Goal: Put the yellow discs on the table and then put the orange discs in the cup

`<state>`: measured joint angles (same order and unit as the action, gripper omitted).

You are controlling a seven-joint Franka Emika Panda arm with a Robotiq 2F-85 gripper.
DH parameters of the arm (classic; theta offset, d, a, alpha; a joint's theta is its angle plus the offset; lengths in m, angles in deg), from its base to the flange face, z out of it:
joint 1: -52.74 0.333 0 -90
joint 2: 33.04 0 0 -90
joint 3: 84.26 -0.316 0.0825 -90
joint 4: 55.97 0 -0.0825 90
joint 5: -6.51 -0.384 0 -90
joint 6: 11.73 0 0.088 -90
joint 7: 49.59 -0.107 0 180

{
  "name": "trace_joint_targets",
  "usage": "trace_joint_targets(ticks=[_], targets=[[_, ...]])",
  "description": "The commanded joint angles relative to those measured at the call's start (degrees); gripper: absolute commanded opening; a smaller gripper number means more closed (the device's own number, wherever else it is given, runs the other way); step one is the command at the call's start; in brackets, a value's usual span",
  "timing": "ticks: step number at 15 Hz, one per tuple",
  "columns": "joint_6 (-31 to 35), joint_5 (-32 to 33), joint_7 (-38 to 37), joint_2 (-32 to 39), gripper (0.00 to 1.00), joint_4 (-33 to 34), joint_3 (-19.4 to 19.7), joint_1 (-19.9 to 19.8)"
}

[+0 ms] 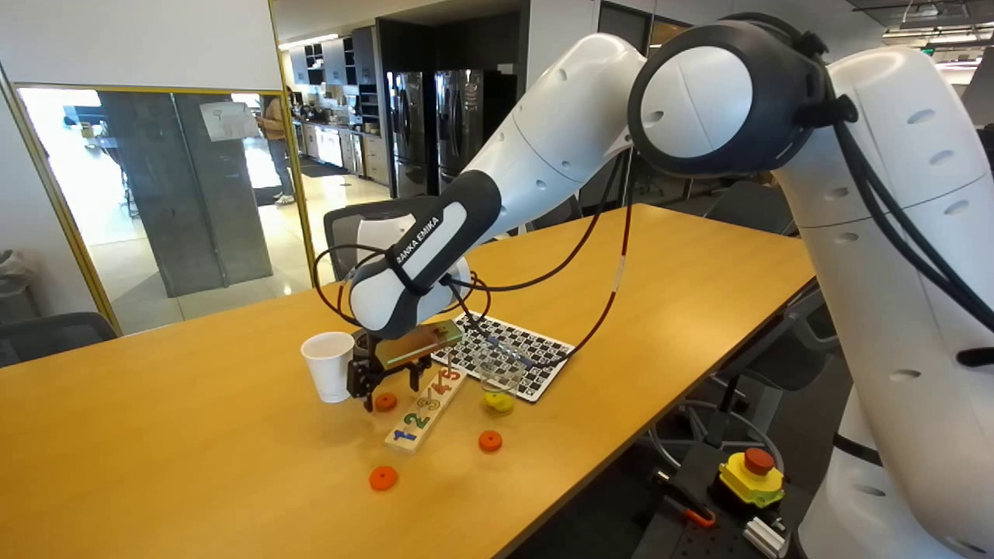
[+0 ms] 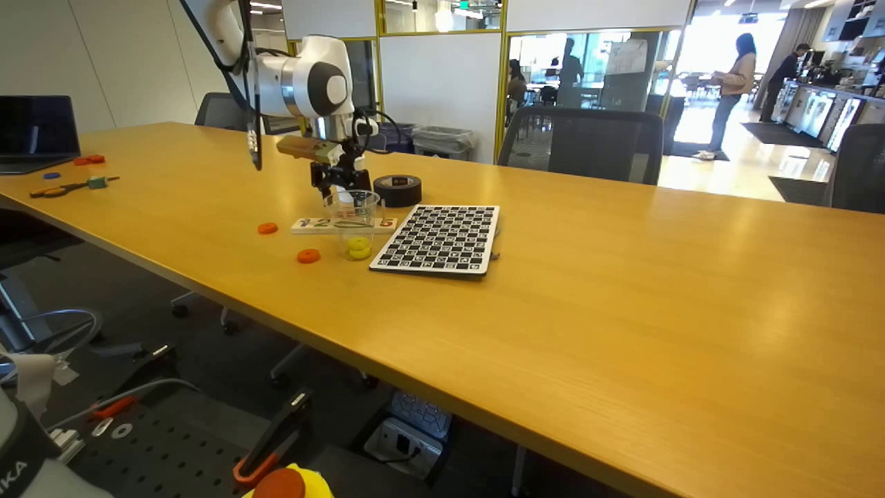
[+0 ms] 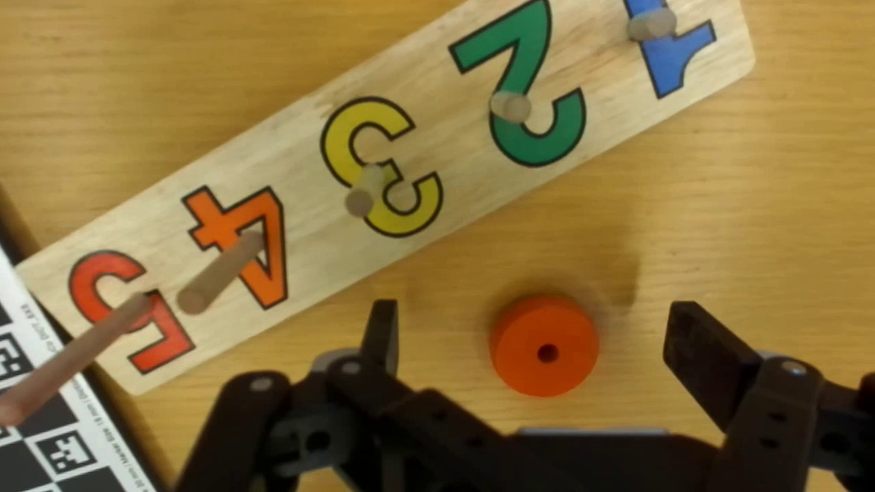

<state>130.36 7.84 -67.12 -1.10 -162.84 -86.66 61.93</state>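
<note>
The numbered pegboard [image 3: 424,147], so near the orange disc [image 3: 544,333] low in the wrist view, could snag the empty, wide-spread gripper [image 3: 533,320].

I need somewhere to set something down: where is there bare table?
The table is bare right of the checkered board and left of the white cup, each in an exterior view. Crowded: around the open gripper, with that cup, the numbered peg board, an orange disc and the clear cup close by.

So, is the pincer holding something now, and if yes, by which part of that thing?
Nothing is held. The pincer is open; in the wrist view, an orange disc shows within its opening, with gaps on both sides.
</note>
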Motion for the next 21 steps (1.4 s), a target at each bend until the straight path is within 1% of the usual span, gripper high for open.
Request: trace_joint_targets(ticks=[1, 8, 9, 10, 14, 15, 17, 18, 19, 21], targets=[[0.9, -0.4, -0.3, 0.6, 1.0, 1.2, 0.7, 0.8], [0.8, -0.3, -0.1, 1.3, 1.0, 2.0, 0.8, 0.9], [0.8, -0.3, -0.1, 1.4, 0.75, 2.2, 0.8, 0.9], [0.8, -0.3, -0.1, 1.6, 0.74, 2.2, 0.8, 0.9], [0.6, -0.3, -0.3, 1.8, 0.42, 2.5, 0.8, 1.0], [0.2, -0.1, -0.5, 1.6, 0.36, 2.7, 1.0, 1.1], [-0.4, 1.1, -2.9, 1.4, 0.21, 2.8, 2.6, 2.2], [-0.7, 0.9, -3.3, 1.0, 0.18, 2.6, 2.8, 2.3], [-0.8, 1.1, -4.4, 0.4, 0.21, 2.2, 3.5, 2.7], [-0.8, 1.5, -8.2, -1.6, 0.21, 0.8, 5.3, 3.7]])
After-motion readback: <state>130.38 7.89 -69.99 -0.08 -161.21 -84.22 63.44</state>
